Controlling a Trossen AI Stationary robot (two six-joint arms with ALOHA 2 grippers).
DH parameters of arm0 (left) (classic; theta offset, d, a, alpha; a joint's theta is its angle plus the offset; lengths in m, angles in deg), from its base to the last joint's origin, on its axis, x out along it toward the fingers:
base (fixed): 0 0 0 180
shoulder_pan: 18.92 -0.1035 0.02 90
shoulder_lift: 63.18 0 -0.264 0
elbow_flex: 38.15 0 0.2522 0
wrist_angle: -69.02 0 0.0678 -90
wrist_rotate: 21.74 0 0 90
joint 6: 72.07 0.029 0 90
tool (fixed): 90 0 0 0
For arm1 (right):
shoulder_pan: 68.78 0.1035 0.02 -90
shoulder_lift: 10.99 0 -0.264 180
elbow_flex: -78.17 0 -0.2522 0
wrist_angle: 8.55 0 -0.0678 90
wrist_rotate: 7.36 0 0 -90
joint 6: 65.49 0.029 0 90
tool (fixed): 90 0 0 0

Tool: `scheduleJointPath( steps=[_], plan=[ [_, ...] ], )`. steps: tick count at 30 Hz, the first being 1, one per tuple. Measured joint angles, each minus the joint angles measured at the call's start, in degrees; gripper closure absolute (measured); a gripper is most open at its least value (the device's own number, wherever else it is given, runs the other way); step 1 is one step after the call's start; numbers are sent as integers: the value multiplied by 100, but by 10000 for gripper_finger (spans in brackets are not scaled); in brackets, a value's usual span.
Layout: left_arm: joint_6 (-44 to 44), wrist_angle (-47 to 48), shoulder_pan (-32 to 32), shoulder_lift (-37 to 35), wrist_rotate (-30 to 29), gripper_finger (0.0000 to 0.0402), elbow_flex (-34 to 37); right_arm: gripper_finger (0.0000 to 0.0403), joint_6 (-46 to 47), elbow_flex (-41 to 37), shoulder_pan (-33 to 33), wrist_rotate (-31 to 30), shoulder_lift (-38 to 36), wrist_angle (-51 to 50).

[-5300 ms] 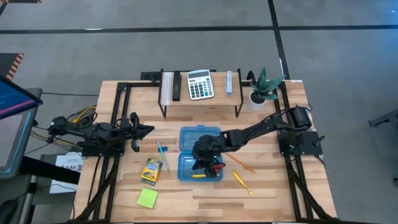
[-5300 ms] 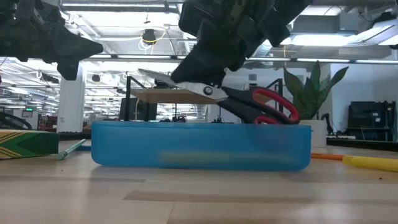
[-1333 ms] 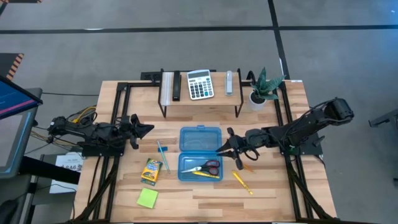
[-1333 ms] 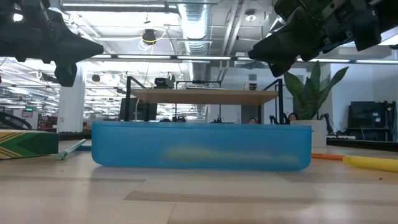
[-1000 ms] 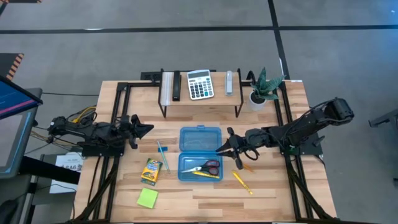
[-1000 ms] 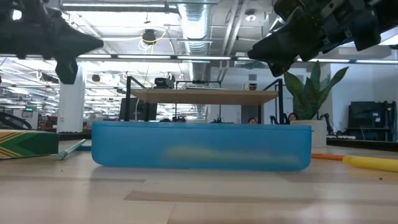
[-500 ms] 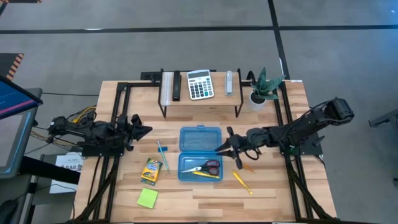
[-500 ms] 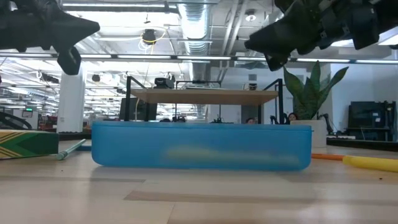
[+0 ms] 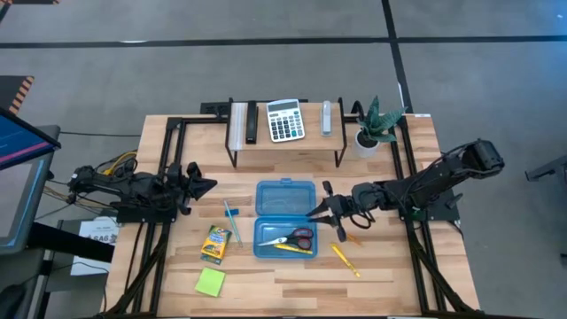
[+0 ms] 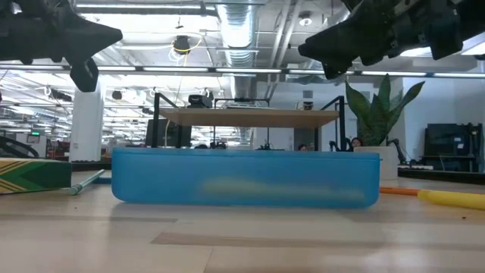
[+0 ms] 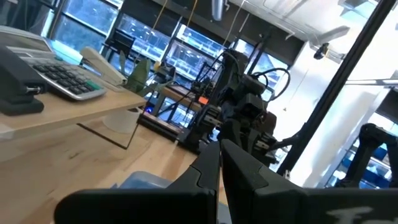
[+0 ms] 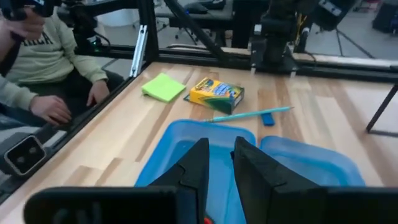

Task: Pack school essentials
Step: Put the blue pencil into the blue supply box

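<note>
Two arms work over a pale wooden table (image 9: 266, 283) with plank grain and straight edges. The widest bare wood lies along the near edge, ahead of the open blue case (image 9: 285, 221) and to its right.

Blue case: translucent plastic, rounded corners, hinged open into two shallow halves mid-table. The red-handled scissors (image 9: 295, 237) lie flat in the near half, with a yellow pencil (image 9: 285, 250) beside them along the near wall.

Right gripper (image 9: 330, 215): hovers just off the case's right edge, clear of the rim; fingers close together with only a narrow gap, holding nothing. Below and just beside it an orange pencil (image 9: 347, 235) and a yellow marker (image 9: 345, 260) lie loose on the wood, angled.

Left gripper (image 9: 200, 186): parked near the left edge, well apart from the case; fingers nearly closed, holding nothing.

Left of the case: thin teal pen (image 9: 231, 220), then the yellow-green crayon box (image 9: 215, 243), cardboard and flat, with the lime sticky-note pad (image 9: 210, 282) nearer the front edge.

Behind the case a low wooden shelf on black legs (image 9: 285, 142) spans the back, carrying a calculator (image 9: 285, 120). A potted plant (image 9: 376, 124) stands at its right end. A person in a light sweatshirt (image 12: 46, 59) sits beyond the table edge.
</note>
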Motion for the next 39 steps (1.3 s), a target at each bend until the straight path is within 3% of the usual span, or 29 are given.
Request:
scheduleJointPath(
  steps=[9, 18, 23, 31, 39],
  plan=[
    [-304, 59, 33, 0, 451, 397, 0, 310, 171, 244, 31, 0, 0, -24],
    [154, 255, 61, 2, 329, 397, -17, 310, -1, 245, 117, 2, 0, -33],
    [-242, 942, 61, 108, 20, 397, -18, 310, -49, 245, 101, 3, 0, -71],
    [-929, 1921, 60, 1226, -564, 397, -807, 310, 44, 245, -87, 1, 0, 76],
    [-1315, 2174, 59, 2707, -575, 397, -1227, 310, 93, 245, 12, 4, 0, -1]
  ],
)
